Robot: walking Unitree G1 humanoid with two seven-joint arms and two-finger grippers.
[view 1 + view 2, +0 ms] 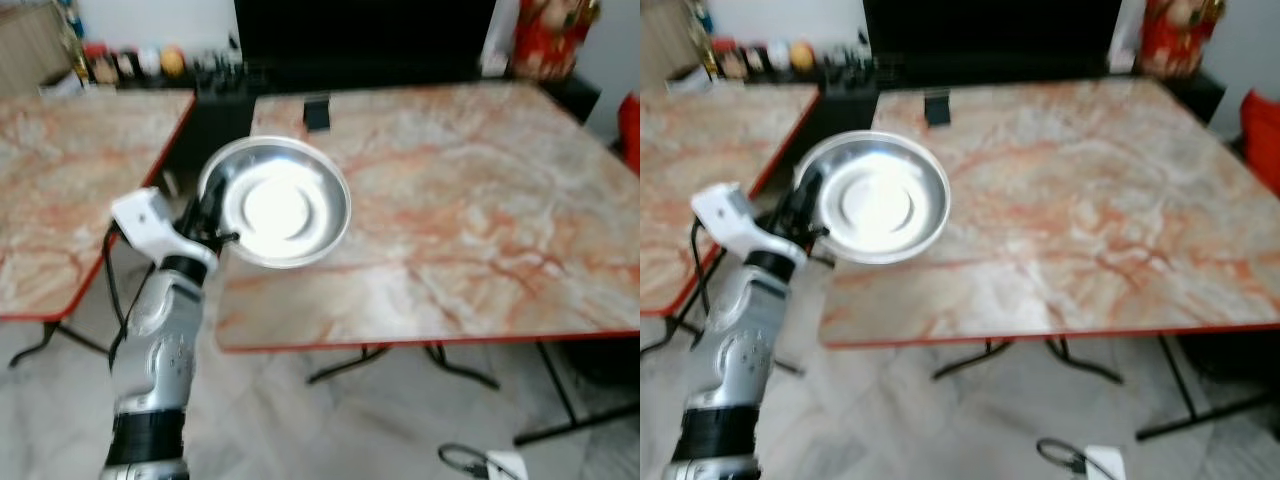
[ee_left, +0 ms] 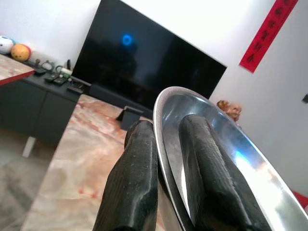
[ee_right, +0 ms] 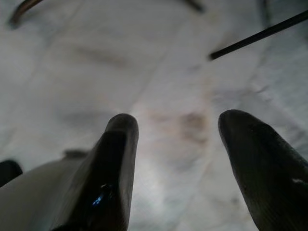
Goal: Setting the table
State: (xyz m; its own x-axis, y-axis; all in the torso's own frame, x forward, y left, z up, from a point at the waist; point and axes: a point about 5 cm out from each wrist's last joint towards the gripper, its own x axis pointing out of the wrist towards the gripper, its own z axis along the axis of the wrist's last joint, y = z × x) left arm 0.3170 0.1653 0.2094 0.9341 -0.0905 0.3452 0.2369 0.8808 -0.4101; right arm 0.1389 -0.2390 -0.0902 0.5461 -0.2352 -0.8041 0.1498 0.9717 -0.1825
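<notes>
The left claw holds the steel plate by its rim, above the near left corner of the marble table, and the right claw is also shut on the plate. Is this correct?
One detail is wrong. The left claw does clamp the steel plate by its rim over the near left corner of the marble table. The right claw, however, is open and hangs over the floor, as the right wrist view shows.

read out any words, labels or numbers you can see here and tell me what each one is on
Nothing here can be read.
Red banner on the wall: dark characters, too small and blurred to read.
TV screen: a blue glow, no text.
Small dark card stand on the marble table: no readable marking.
Steel plate held by the left gripper: no marking.
</notes>
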